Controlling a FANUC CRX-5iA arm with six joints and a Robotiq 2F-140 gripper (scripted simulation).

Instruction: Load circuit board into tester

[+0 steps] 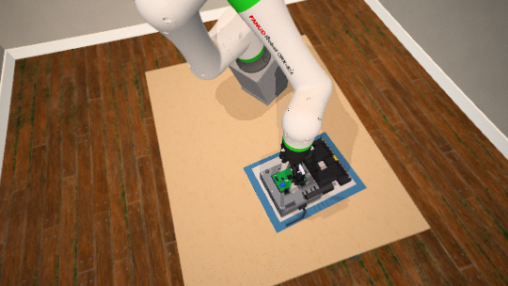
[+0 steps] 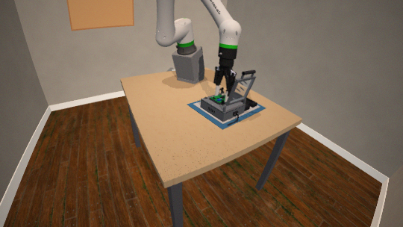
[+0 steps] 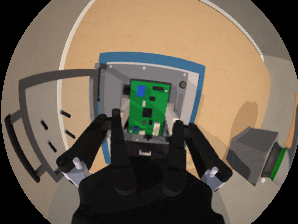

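Note:
The green circuit board (image 1: 281, 181) (image 2: 216, 99) (image 3: 148, 103) is at the top of the grey tester (image 1: 282, 203) (image 2: 220, 110) (image 3: 109, 90), face up over its plate. My gripper (image 1: 293, 181) (image 2: 220, 95) (image 3: 147, 109) points straight down over the tester. Its fingers stand at the board's two long edges and are shut on it. I cannot tell whether the board lies flat on the pins. The tester's lid (image 2: 242, 87) (image 3: 40, 129) stands open and nearly upright beside the gripper, its black handle (image 2: 248, 72) on top. The black tray (image 1: 339, 174) (image 2: 254, 102) lies behind the lid.
Tester and tray sit on a blue-edged mat (image 1: 277, 226) (image 2: 224, 125) on the wooden table (image 1: 198, 188) (image 2: 168, 123). The arm's grey base block (image 1: 263, 80) (image 2: 188, 67) (image 3: 253, 152) stands at the table's back. A black cable (image 1: 301, 216) leaves the tester's front.

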